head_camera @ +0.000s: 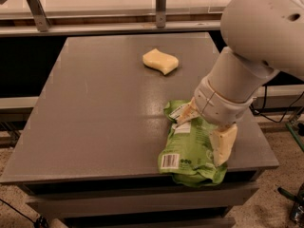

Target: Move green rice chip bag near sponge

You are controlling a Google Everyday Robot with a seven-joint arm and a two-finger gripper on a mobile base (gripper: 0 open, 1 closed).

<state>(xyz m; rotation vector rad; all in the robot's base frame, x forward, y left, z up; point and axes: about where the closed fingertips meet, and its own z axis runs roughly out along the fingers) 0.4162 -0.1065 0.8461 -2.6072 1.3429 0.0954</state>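
Note:
The green rice chip bag lies flat at the table's front right, label and barcode up, its lower end hanging slightly over the front edge. My gripper is down over the bag's upper half. It is closing, with one cream finger on the bag's right side and the other at its top left corner. The bag rests on the table between them. The pale-yellow sponge with wavy sides lies towards the back of the table, well apart from the bag.
The grey table has its front edge just under the bag and its right edge close to my arm. A rail with upright posts runs behind the table. Cables hang to the right.

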